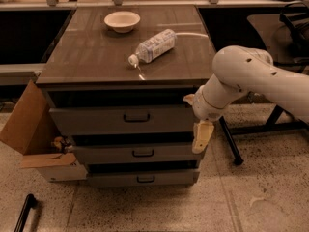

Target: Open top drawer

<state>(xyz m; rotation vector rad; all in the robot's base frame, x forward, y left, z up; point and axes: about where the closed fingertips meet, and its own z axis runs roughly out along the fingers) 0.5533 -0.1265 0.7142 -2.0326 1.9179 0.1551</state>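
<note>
Camera view: a grey three-drawer cabinet (48,93) seen from the front and slightly above, with a white robot arm (251,76) reaching in from the right.
Top drawer: the top drawer (96,121) sits directly under the brown cabinet top (87,62), a dark gap showing above its flat grey front; it is the widest and tallest of the three.
Pull handle: the small dark pull handle (136,117) sits at the centre of that front, with nothing touching it.
Gripper: the cream-coloured gripper (203,137) hangs pointing down at the cabinet's right edge, just below the right end of the top drawer and in front of the right end of the middle drawer (137,153); it is well apart from the pull handle.
Gripper state: it is open; it holds nothing that shows.
Bottom drawer: the bottom drawer (142,179) is the narrowest, with the same dark handle.
On the cabinet top: a white bowl (122,21) stands near the back; a clear plastic bottle (154,46) lies on its side nearer the middle, its white cap towards the front.
Left side: an open cardboard box (29,124) leans against the cabinet.
Floor: speckled stone floor (145,209), a black bar (24,211) lying at the lower left.
</note>
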